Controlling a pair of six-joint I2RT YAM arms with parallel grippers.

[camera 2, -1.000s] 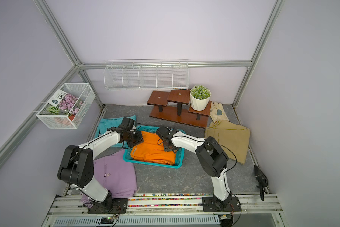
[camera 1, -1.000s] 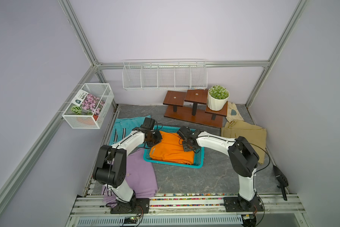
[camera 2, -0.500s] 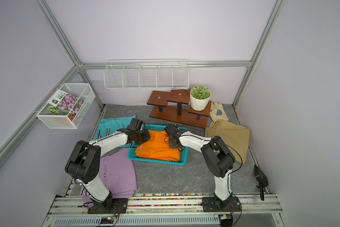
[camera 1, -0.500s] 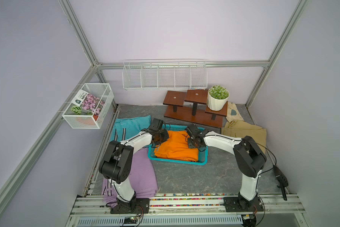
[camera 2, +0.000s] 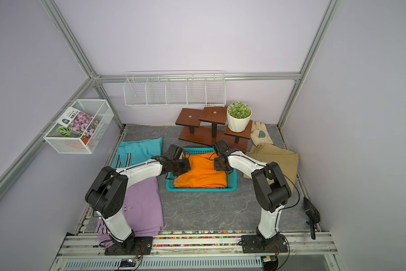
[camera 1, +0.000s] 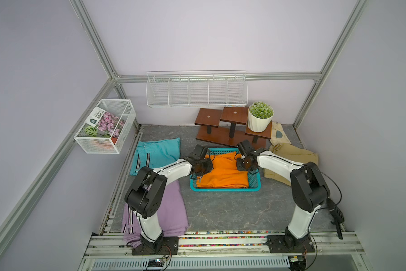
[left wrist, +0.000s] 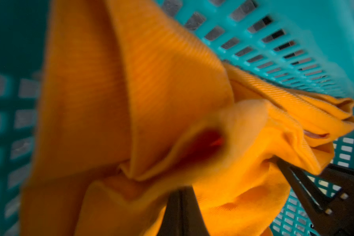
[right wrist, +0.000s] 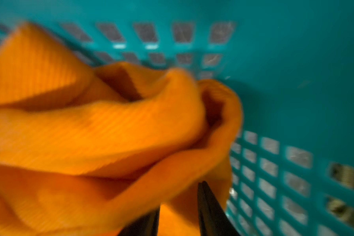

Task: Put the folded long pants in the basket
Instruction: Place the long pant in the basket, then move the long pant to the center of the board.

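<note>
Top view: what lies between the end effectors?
Only orange pants in the basket, between left end effector and right end effector; both top views show it.

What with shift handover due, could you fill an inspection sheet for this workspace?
Surface: grey marbled table.
Job's things: orange pants lying in the basket; teal pants, lilac pants and khaki pants outside it.
Clutter: wooden stand with potted plant, cream cloth, black tool.
Claws: left claw and right claw each pinch the orange pants.
Cables: black cable loops along the right arm.
Surroundings: wire rack on the back wall, mesh bin on a side wall.
</note>
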